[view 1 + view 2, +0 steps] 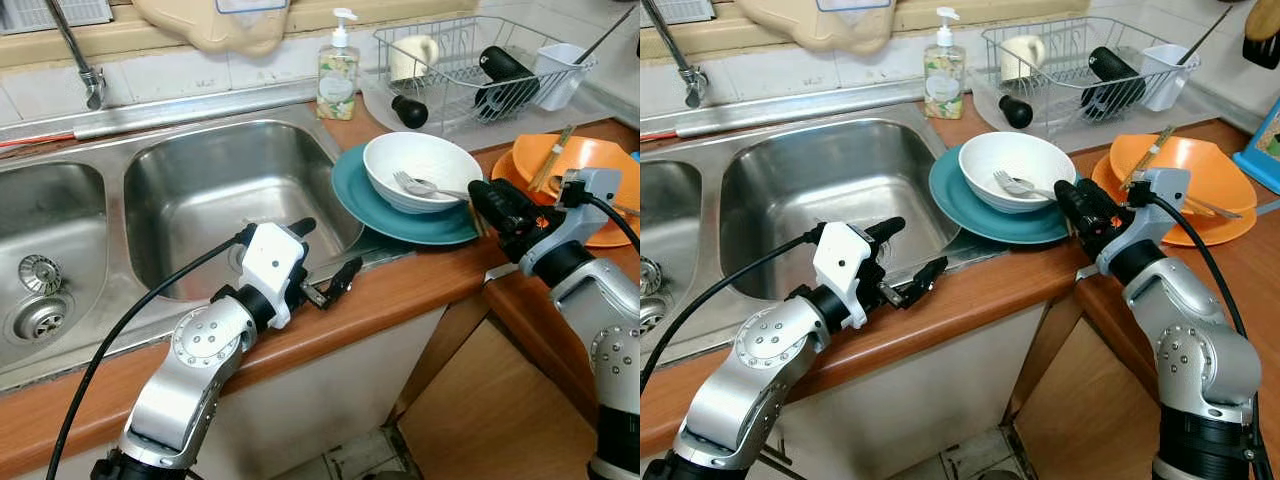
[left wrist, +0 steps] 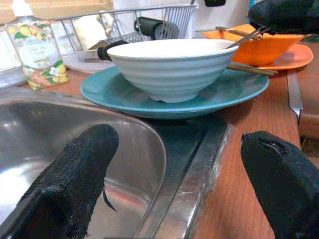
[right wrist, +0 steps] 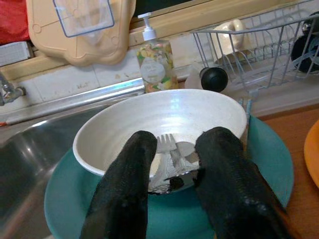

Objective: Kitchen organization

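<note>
Right wrist view: right gripper [image 3: 172,172] at the near rim of the white bowl [image 3: 159,127], fingers parted around the fork [image 3: 167,149] and spoon [image 3: 182,149] handles, not yet closed; best lowered a little and pinched on both handles together, then lifted straight up to avoid tipping the bowl off the teal plate [image 1: 400,215]. Left gripper [image 1: 325,265] spread wide, empty, over the sink's [image 1: 215,190] front edge. Wooden worktop [image 1: 400,290] crowded toward its right end: orange plates [image 1: 590,165], dish rack [image 1: 470,60] at the back, soap bottle [image 1: 338,75] beside it.
</note>
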You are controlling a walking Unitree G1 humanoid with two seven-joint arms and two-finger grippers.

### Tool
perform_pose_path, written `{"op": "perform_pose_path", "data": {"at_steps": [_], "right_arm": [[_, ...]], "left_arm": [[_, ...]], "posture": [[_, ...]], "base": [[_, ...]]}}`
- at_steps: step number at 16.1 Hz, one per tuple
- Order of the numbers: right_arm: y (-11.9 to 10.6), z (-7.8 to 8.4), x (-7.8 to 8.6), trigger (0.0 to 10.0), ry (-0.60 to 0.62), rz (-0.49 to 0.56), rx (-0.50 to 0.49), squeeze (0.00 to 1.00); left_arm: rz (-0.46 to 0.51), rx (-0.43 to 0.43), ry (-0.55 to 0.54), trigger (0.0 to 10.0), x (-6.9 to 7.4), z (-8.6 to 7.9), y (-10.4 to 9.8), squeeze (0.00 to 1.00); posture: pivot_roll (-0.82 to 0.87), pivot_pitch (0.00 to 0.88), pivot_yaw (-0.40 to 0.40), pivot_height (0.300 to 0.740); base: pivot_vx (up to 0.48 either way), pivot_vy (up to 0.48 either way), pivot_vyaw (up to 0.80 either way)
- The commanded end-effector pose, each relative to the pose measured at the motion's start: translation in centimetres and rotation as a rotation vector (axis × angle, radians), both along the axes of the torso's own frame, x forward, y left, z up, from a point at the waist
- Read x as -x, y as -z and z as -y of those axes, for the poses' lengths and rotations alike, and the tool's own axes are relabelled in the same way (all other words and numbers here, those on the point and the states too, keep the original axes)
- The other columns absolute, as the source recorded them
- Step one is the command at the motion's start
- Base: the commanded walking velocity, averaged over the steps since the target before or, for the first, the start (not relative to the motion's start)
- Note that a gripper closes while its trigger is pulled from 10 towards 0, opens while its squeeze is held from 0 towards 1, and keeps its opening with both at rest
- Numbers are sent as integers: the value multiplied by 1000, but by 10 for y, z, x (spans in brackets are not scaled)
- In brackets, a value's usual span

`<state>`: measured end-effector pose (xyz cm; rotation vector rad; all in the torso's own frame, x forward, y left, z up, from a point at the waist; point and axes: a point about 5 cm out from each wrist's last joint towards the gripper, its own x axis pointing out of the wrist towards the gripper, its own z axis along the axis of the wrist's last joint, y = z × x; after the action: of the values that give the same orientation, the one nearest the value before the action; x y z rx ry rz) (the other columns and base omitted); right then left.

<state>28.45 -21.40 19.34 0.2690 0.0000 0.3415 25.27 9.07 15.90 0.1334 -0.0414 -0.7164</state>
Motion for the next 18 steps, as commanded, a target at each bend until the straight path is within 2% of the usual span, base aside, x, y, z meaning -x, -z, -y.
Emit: {"op": "perform_pose_path", "data": {"at_steps": [1, 7, 11, 15, 16, 17, 18], "right_arm": [[-6, -1, -1, 0, -13, 9, -13, 0], [-13, 1, 1, 0, -9, 42, -20, 0], [-28, 10, 4, 0, 6, 93, -4, 0], [-30, 12, 5, 0, -4, 100, 12, 0], [-35, 11, 7, 0, -16, 117, -31, 0], [-35, 11, 8, 0, -20, 115, -29, 0], [-33, 9, 8, 3608, -29, 102, -7, 0]], "left_arm": [[16, 2, 34, 10000, 4, 2, -4, 0], [20, -8, 45, 10000, 5, 2, -5, 0], [73, -95, 42, 10000, 1, 1, -6, 0], [86, -98, 50, 10000, 0, 3, -9, 0], [94, -93, 47, 10000, -2, 4, -10, 0], [95, -93, 47, 10000, -2, 4, -10, 0], [95, -93, 50, 10000, -2, 4, -10, 0]], "posture": [[-137, 0, -2, 740], [-142, 0, 3, 740], [-149, 0, 12, 740], [-155, 0, 17, 740], [-157, 0, 17, 740], [-158, 0, 19, 740], [-158, 0, 19, 740]], "base": [[0, 0, 0], [0, 0, 0], [0, 0, 0], [0, 0, 0], [0, 0, 0], [0, 0, 0], [0, 0, 0]]}}
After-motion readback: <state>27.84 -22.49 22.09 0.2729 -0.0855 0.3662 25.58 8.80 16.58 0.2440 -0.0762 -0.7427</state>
